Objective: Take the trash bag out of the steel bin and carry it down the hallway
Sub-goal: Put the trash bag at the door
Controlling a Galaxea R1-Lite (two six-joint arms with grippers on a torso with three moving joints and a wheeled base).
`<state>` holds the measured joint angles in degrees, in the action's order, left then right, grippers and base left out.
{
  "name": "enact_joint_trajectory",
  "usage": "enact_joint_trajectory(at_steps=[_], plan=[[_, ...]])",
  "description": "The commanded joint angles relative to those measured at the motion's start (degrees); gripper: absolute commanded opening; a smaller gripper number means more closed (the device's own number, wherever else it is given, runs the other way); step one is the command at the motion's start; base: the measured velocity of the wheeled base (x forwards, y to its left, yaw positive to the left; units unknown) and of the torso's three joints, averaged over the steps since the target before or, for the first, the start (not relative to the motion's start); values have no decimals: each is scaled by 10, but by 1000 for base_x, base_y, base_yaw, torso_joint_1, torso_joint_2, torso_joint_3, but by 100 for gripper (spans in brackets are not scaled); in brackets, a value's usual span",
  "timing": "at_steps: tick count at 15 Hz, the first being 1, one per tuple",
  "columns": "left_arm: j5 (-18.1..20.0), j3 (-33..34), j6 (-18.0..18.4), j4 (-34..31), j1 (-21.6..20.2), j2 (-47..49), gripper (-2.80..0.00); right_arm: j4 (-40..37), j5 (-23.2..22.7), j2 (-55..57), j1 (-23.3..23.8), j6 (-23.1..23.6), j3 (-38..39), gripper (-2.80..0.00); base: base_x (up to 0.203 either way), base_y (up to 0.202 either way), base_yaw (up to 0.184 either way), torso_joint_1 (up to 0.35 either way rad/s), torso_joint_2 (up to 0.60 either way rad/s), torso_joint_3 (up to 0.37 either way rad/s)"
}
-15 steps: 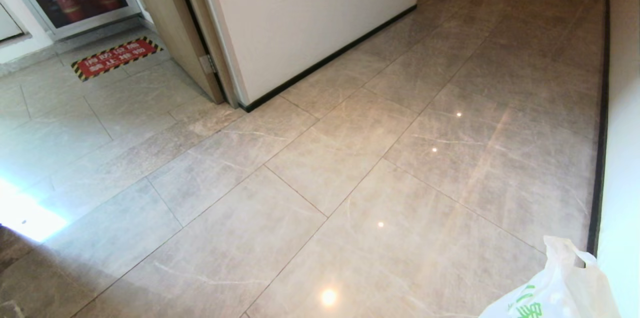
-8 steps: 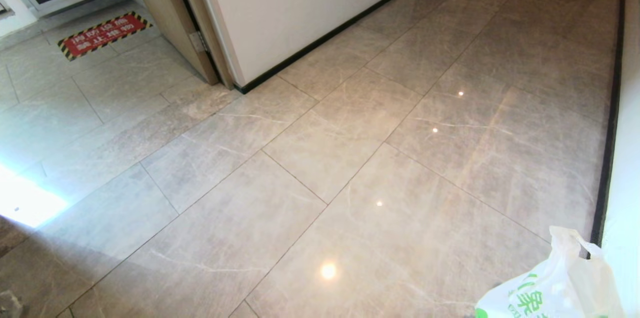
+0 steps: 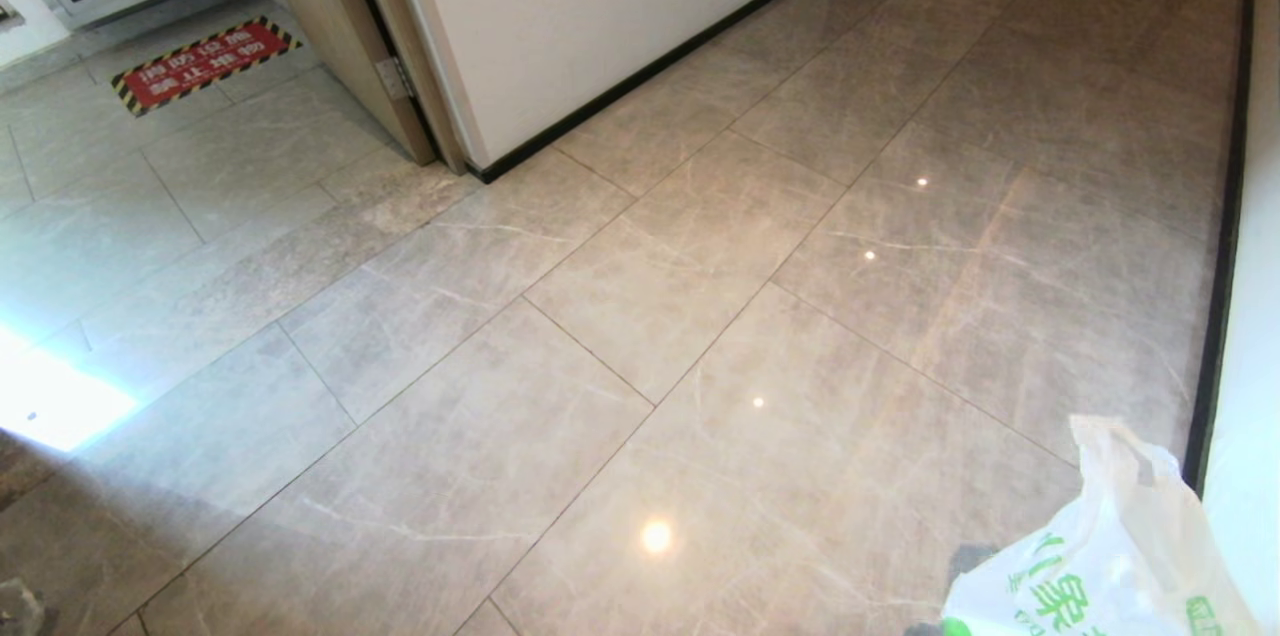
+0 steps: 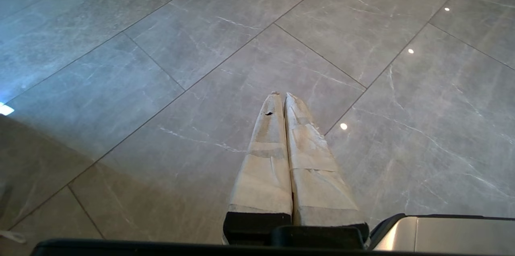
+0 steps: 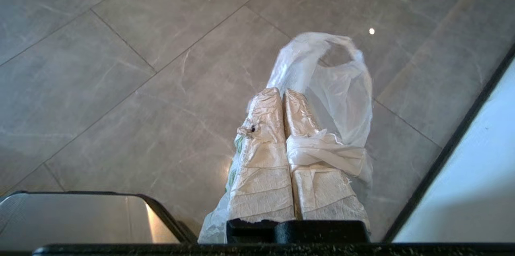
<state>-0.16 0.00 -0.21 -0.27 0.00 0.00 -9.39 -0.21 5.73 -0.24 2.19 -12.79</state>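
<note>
the trash bag [image 5: 342,99] is thin, crinkled white plastic, half see-through, with a loop handle standing up in an open oval and green printed characters on its side [image 3: 1060,596]. in the head view it sits at the lower right corner, above the floor [image 3: 600,316] and close to the white wall [image 3: 1245,476] with its black baseboard [image 3: 1215,316]. the edge of the steel bin is at the bottom of both wrist views.

the floor is glossy grey-beige stone tile in big rectangles with pale veins, thin dark joints and small bright light reflections. a red floor sticker [image 3: 205,64] with a yellow-and-black striped border lies far off at the upper left, by a wooden door frame [image 3: 345,36].

the right gripper [image 5: 281,97] points forward and down over the tiles. its 2 fingers, wrapped in wrinkled cream tape, are pressed together, pinching a bunched strip of the bag that crosses 1 finger, with the rest of the bag draped beside and below them.

the left gripper [image 4: 281,97] points forward and down over bare tile, its 2 taped fingers pressed together on nothing.
</note>
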Motion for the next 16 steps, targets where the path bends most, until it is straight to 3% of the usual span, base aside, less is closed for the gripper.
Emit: enact_joint_trajectory(at_steps=[1, 5, 11, 16], plan=[[0, 0, -1, 0, 0, 0, -280, -52, 1, 149, 0, 1, -100, -280, 0, 0, 0, 0, 0, 0], [0, 0, -1, 0, 0, 0, -280, -54, 4, 452, 0, 3, -228, -280, 0, 0, 0, 0, 0, 0], [0, 0, -1, 0, 0, 0, -280, 139, 17, 833, -5, 39, -310, -280, 0, 0, 0, 0, 0, 0], [0, 0, -1, 0, 0, 0, -280, 235, 17, 1019, -22, 55, -403, -280, 0, 0, 0, 0, 0, 0]])
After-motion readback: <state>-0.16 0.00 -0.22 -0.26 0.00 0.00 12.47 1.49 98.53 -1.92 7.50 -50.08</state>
